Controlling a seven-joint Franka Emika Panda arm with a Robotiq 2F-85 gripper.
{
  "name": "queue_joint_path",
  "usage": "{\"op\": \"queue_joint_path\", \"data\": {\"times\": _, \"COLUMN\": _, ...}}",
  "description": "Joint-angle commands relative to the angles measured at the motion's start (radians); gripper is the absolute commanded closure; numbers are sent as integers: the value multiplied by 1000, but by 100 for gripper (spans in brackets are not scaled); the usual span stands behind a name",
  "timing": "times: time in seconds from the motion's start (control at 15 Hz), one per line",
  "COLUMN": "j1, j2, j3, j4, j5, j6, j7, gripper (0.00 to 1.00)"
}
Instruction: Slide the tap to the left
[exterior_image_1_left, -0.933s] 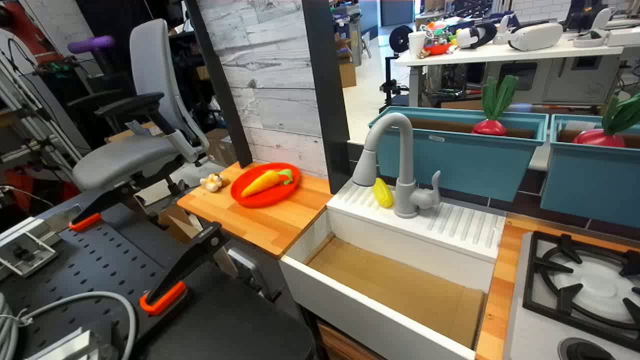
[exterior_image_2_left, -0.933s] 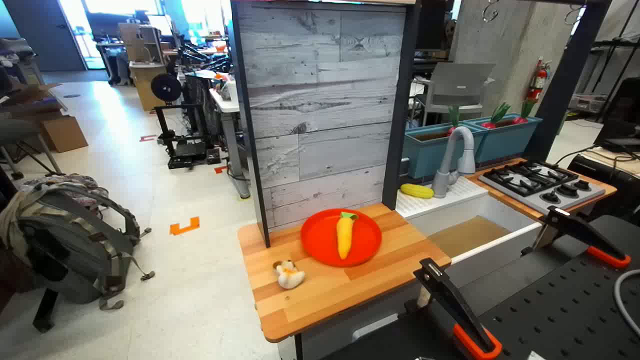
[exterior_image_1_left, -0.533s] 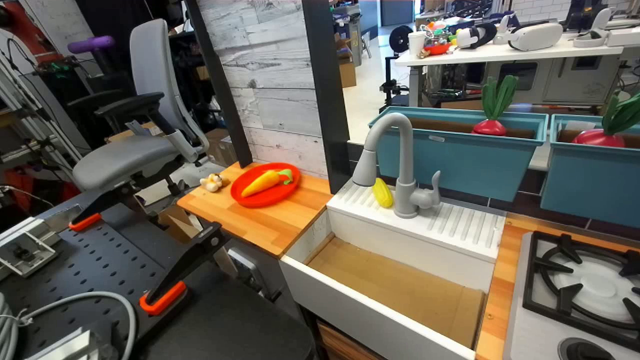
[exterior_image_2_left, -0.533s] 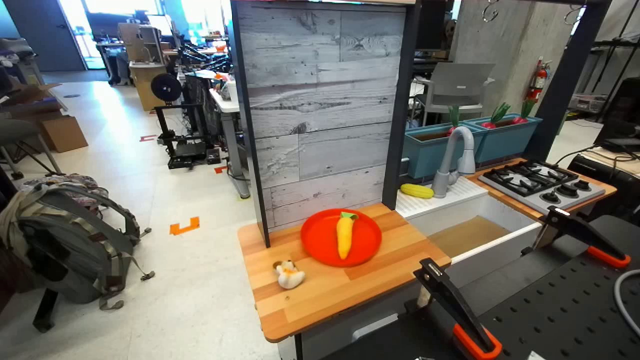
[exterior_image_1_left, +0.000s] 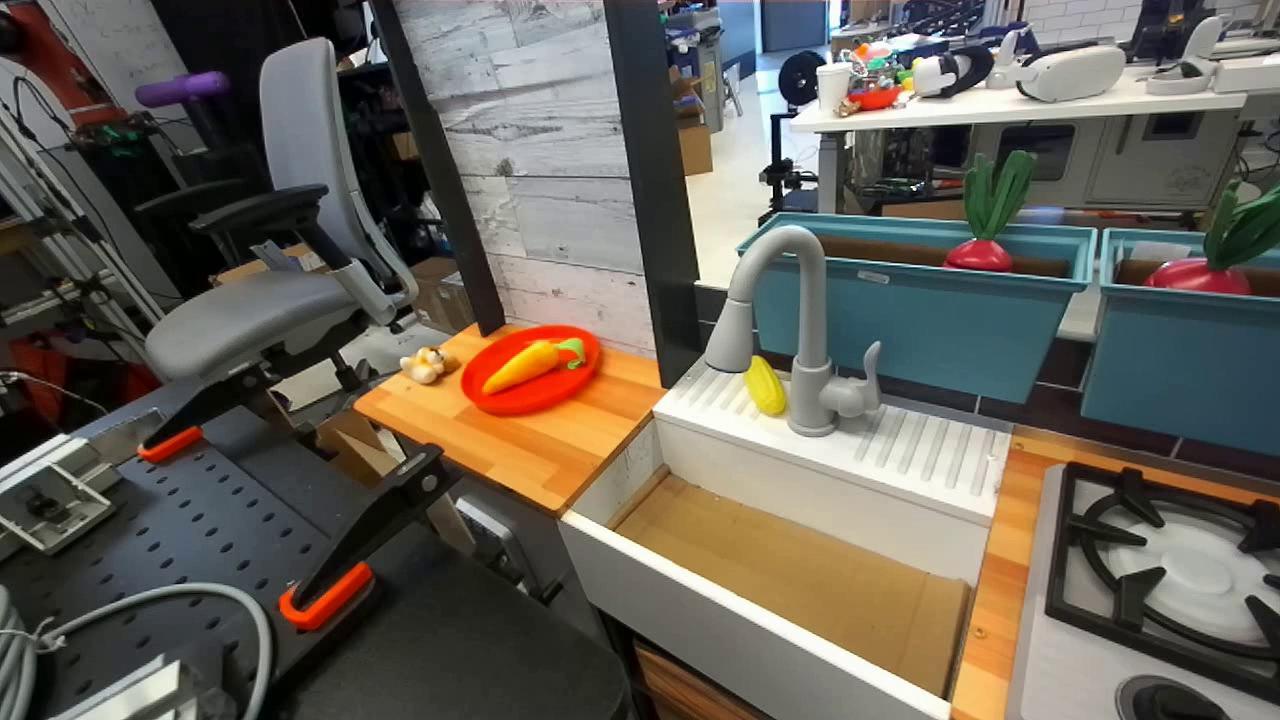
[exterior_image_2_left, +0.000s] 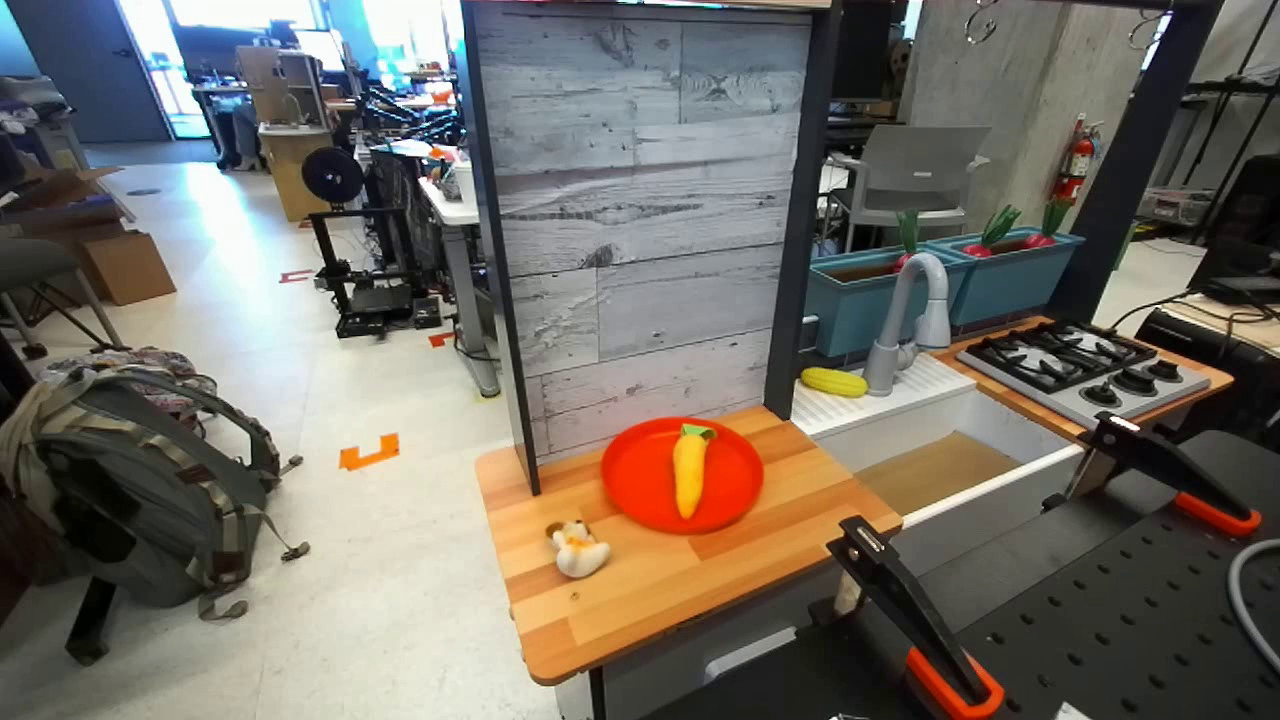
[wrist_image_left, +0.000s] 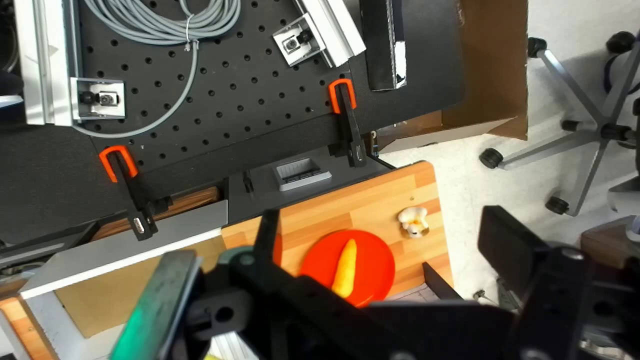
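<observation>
The tap (exterior_image_1_left: 812, 310) is a tall matte grey gooseneck at the back of the white sink. It also shows in an exterior view (exterior_image_2_left: 893, 318). Its spray head (exterior_image_1_left: 732, 338) hangs at the left of its column, over the ribbed white ledge near the sink's back left. Its small lever handle (exterior_image_1_left: 872, 375) points up at the right of its base. My gripper (wrist_image_left: 382, 217) shows only in the wrist view, open with nothing between its fingers, high above the counter. The tap is not visible in the wrist view. No arm shows in either exterior view.
A yellow corn-like piece (exterior_image_1_left: 766, 386) lies beside the tap's base. Blue planters (exterior_image_1_left: 900, 340) stand behind it, and a stove (exterior_image_1_left: 1085, 660) is right of the sink (exterior_image_1_left: 700, 622). A red plate (exterior_image_1_left: 545, 390), garlic-like piece (exterior_image_1_left: 425, 366) and upright panel (exterior_image_1_left: 545, 150) are left.
</observation>
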Motion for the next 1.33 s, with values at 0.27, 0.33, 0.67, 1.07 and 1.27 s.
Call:
{"op": "queue_joint_path", "data": {"times": 0.27, "j1": -10, "j2": 0, "j3": 9, "j4": 2, "j5": 6, "j6": -4, "j7": -6, "gripper": 0}}
{"op": "queue_joint_path", "data": {"times": 0.33, "j1": -10, "j2": 0, "j3": 9, "j4": 2, "j5": 6, "j6": -4, "j7": -6, "gripper": 0}}
{"op": "queue_joint_path", "data": {"times": 0.67, "j1": -10, "j2": 0, "j3": 9, "j4": 2, "j5": 6, "j6": -4, "j7": -6, "gripper": 0}}
{"op": "queue_joint_path", "data": {"times": 1.07, "j1": -45, "j2": 101, "j3": 4, "j4": 41, "j5": -31, "j6": 109, "j7": -21, "gripper": 0}}
{"op": "queue_joint_path", "data": {"times": 1.27, "j1": -64, "j2": 211, "j3": 2, "j4": 90, "j5": -45, "j6": 208, "j7": -14, "gripper": 0}}
